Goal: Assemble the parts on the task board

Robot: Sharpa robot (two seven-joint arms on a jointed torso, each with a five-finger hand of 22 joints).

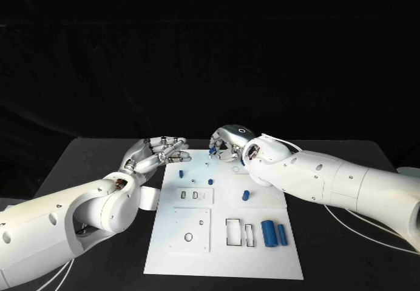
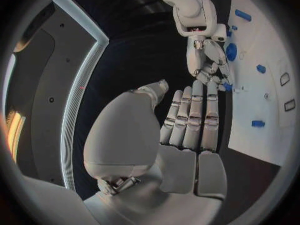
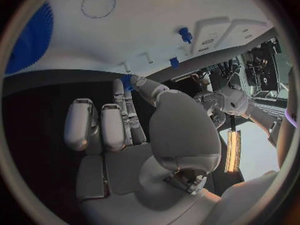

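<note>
The white task board (image 1: 223,260) lies in the middle of the black table. My right hand (image 1: 231,142) hovers over its far edge and pinches a small blue part (image 1: 213,148) between thumb and a fingertip; the same part (image 3: 128,80) sits at the fingertips in the right wrist view. My left hand (image 1: 160,153) is at the board's far left corner, fingers side by side and holding nothing. Two blue cylinders (image 1: 275,234) lie side by side near the board's right edge. A short blue piece (image 1: 246,194) lies mid-board. Small blue pegs (image 1: 180,173) stand near the far left.
A blue toothed wheel (image 2: 231,51) sits on the board close to my right hand. Rectangular slots (image 1: 233,231) and a square plate with holes (image 1: 191,230) take up the board's near half. The small white block (image 1: 149,197) beside the board's left edge is part of my left wrist.
</note>
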